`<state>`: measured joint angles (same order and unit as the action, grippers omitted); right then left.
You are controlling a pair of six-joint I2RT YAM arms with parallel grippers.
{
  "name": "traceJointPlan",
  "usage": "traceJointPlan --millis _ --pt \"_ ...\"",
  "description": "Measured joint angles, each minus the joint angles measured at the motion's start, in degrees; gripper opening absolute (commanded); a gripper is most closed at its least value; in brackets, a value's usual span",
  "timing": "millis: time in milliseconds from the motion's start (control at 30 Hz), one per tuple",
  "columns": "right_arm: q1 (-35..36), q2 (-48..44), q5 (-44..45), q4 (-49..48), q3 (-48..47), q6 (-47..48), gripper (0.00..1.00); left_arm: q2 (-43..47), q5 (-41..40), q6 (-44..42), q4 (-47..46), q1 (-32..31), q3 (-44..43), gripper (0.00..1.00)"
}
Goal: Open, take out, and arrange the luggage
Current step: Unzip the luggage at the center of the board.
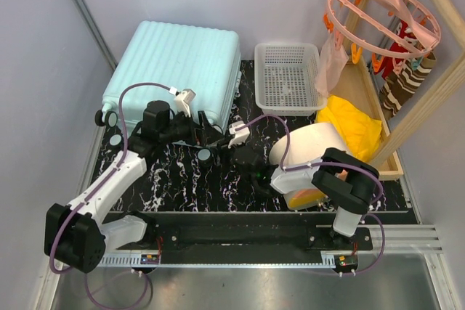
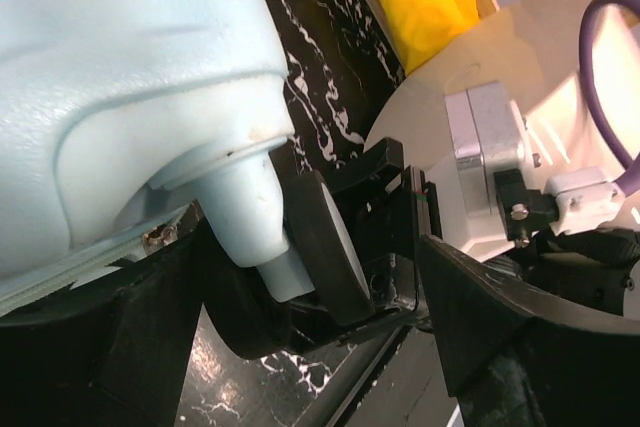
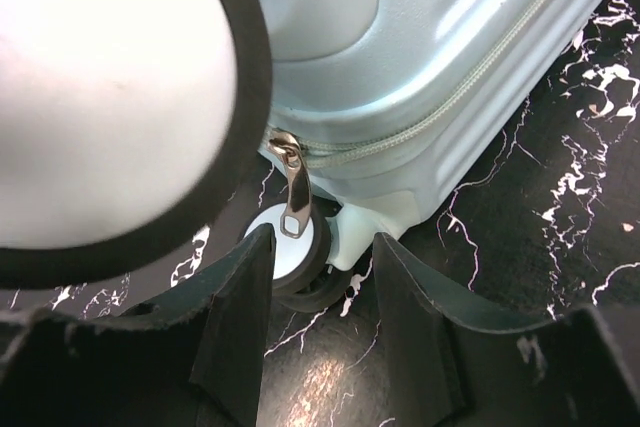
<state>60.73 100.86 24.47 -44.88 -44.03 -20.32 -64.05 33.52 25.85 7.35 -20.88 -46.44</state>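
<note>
The pale mint-blue suitcase (image 1: 174, 63) lies flat and zipped shut at the back left. My left gripper (image 1: 196, 132) is at its near right corner, open, with the jaws on either side of a corner wheel (image 2: 325, 247) below the shell (image 2: 120, 77). My right gripper (image 1: 224, 143) is open at the same corner. In the right wrist view its gripper (image 3: 320, 257) sits just in front of a second wheel (image 3: 285, 252). The metal zipper pull (image 3: 293, 192) hangs from the shell (image 3: 450, 47) over that wheel, untouched. A blurred wheel fills that view's upper left.
A white mesh basket (image 1: 287, 78) stands right of the suitcase. A cream cylinder with an orange end (image 1: 312, 154) lies under my right arm, beside a yellow cloth (image 1: 352, 125). A wooden rack (image 1: 436, 99) with a pink hanger ring (image 1: 381, 12) stands at the right.
</note>
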Motion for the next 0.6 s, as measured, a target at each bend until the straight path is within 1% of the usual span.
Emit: traceJointPlan --millis 67,167,200,300,333,400,433,500,533,567,600 --pt "0.0 0.37 -0.02 -0.94 0.0 0.28 0.52 -0.46 0.57 -0.61 0.83 -0.09 -0.15 0.8" --pt "0.0 0.94 -0.17 -2.49 0.0 0.79 0.52 -0.59 1.01 -1.07 2.14 -0.13 -0.26 0.68" --pt "0.0 1.31 -0.2 -2.95 -0.07 0.83 0.52 -0.59 0.94 -1.22 2.54 -0.13 -0.46 0.61" --pt "0.0 3.19 -0.59 -3.78 -0.55 1.03 0.52 -0.76 0.35 -1.64 3.43 0.24 -0.5 0.52" --pt "-0.02 3.82 -0.79 -4.26 -0.68 1.03 0.51 -0.94 0.35 -1.66 3.65 0.44 -0.63 0.46" --pt "-0.09 4.57 -1.31 -5.92 -0.76 0.98 0.5 -1.03 0.31 -1.66 3.87 0.55 -0.94 0.41" --pt "-0.15 4.83 -1.55 -6.71 -0.76 0.98 0.5 -1.16 0.31 -1.62 3.98 0.55 -1.09 0.35" --pt "-0.33 5.46 -1.79 -8.24 -0.76 1.01 0.5 -1.44 0.31 -1.62 4.17 0.55 -1.42 0.3" --pt "-0.46 5.77 -2.12 -9.16 -0.74 1.01 0.49 -1.6 0.33 -1.55 4.26 0.55 -1.6 0.27" --pt "-0.59 6.1 -2.49 -10.05 -0.72 1.05 0.44 -1.68 0.31 -1.51 4.31 0.55 -1.68 0.19" --pt "-0.72 6.36 -2.75 -10.64 -0.7 1.2 0.42 -1.75 0.28 -1.42 4.35 0.55 -1.79 0.16"
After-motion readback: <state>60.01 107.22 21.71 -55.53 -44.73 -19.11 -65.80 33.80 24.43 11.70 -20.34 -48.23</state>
